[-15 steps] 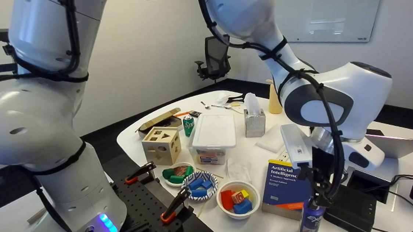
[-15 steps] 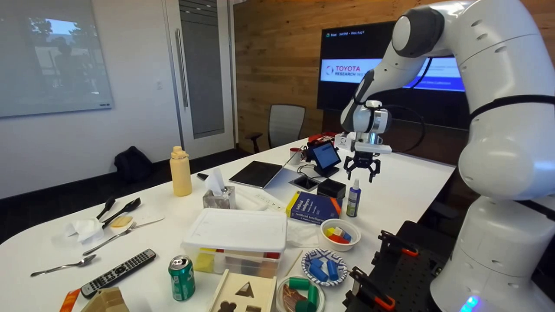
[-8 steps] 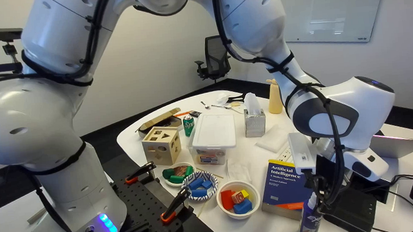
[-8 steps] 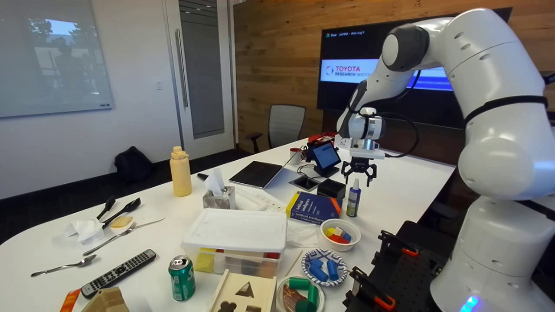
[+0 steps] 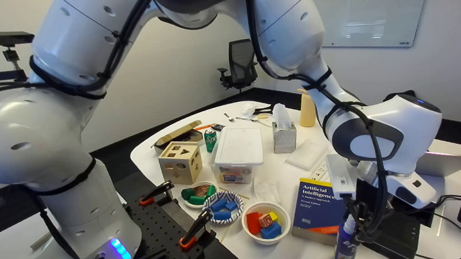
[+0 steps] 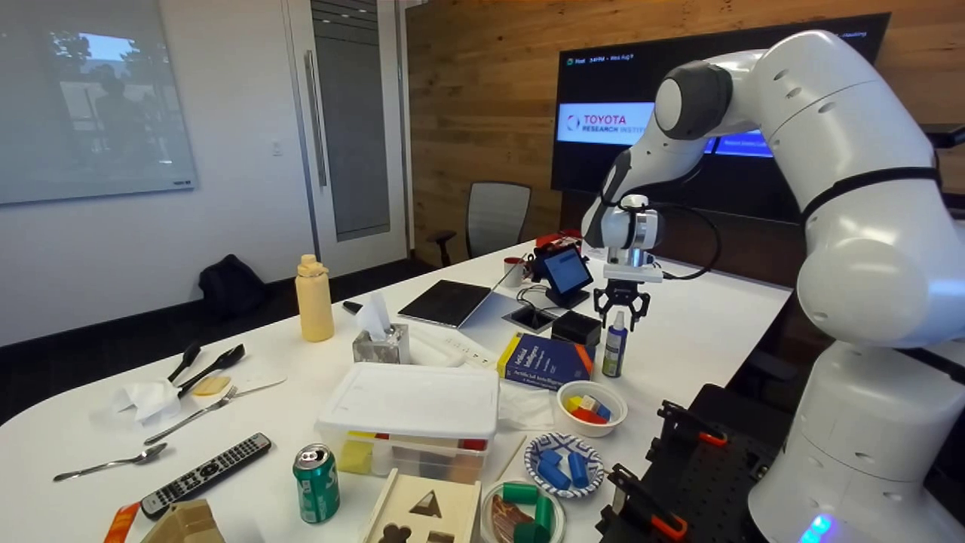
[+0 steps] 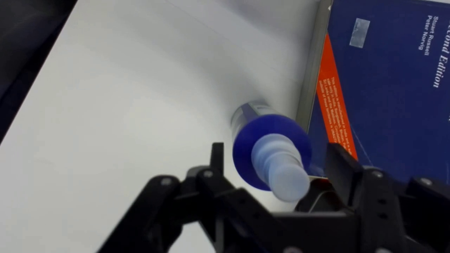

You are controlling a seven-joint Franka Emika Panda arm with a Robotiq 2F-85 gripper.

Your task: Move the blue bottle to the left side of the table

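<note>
The blue bottle stands upright on the white table (image 6: 693, 324) in both exterior views (image 5: 344, 251) (image 6: 614, 354), close beside a blue book. Its pale narrow top points up. My gripper (image 6: 617, 323) is open just over the bottle, with its fingertips at about the height of the pale top. In the wrist view the bottle (image 7: 244, 163) shows from above, between the two open fingers (image 7: 217, 154), with a gap on each side. The gripper does not touch it there. In an exterior view cables partly hide the gripper.
The blue book (image 6: 546, 360) lies right beside the bottle, with a black box (image 6: 577, 328) behind. A white bowl of blocks (image 6: 592, 407), a patterned bowl (image 6: 564, 464) and a lidded plastic bin (image 6: 411, 400) stand nearby. A tan bottle (image 6: 314, 298) and tissue box (image 6: 381, 345) stand farther off.
My gripper has come down and shifted sideways toward the bottle, from above and beside it to just around its top. It stays open. The bottle has not moved.
</note>
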